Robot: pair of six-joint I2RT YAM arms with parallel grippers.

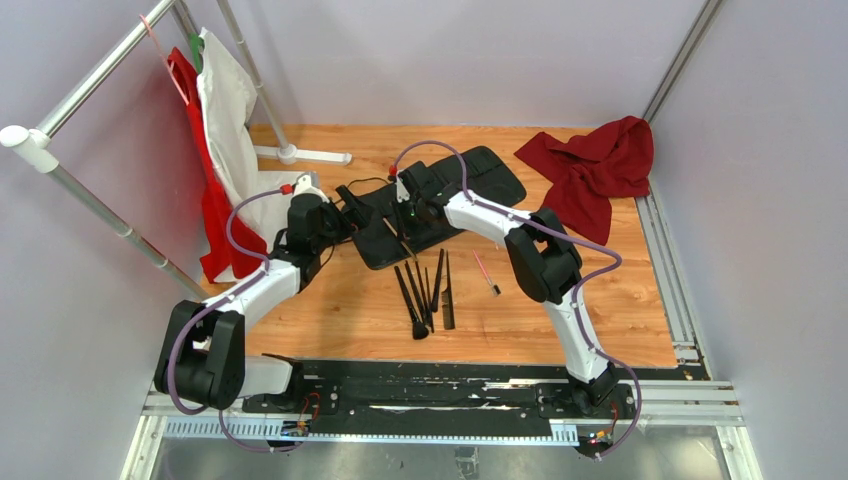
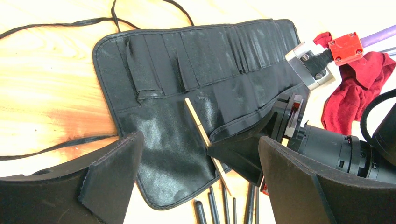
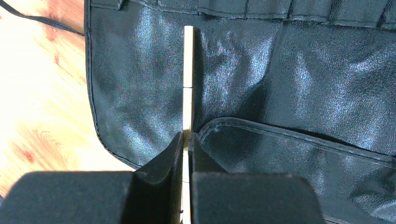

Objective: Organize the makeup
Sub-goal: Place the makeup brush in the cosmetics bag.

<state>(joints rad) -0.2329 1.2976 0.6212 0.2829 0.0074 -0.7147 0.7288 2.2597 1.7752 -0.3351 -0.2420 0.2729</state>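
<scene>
The right claw is pinched almost fully closed on a slim tan-handled makeup brush. It grips the brush partway along the handle, above the long black slotted fabric roll-up case spread open on the wooden table. The brush's free end points straight at the row of narrow stitched pockets across the case and stops just short of them. The left claw hangs over the case's left end, fingers spread wide with nothing between them.

The rest of the makeup lies loose on the table near the case's front edge. There is a cluster of black-handled brushes, a thin black comb beside them and a pink-handled brush a little to the right. No pocket visibly holds a brush, so the sorting appears barely begun.

The step in hand looks to be feeding the tan handle into a pocket. Doing it well likely means keeping the handle in line with one pocket mouth and low against the fabric. It should slide along its own length rather than press down, since the soft case could bunch or skid. The open left claw seems placed to pin the fabric.
</scene>
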